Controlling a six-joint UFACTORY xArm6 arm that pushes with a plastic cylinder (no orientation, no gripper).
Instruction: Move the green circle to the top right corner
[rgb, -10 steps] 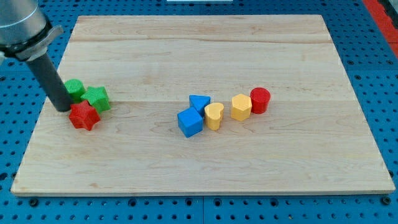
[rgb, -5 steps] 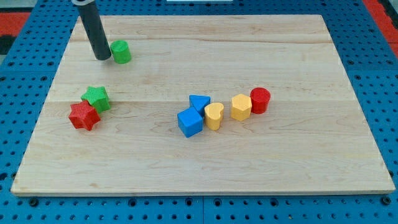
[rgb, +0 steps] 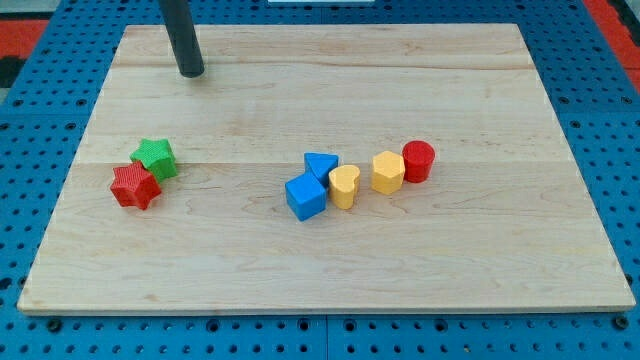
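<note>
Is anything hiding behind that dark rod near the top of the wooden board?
Around the straight dark rod and my tip, only the pale wooden board shows. No green circle block is visible anywhere. Whatever lies directly behind the rod is covered.

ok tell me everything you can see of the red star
The red star is a small chunky block with ridged sides, looking like printed plastic. It lies flat on the wooden board near the view's left edge, touching the green star just above and right of it. My tip is well away, toward the view's top.
</note>
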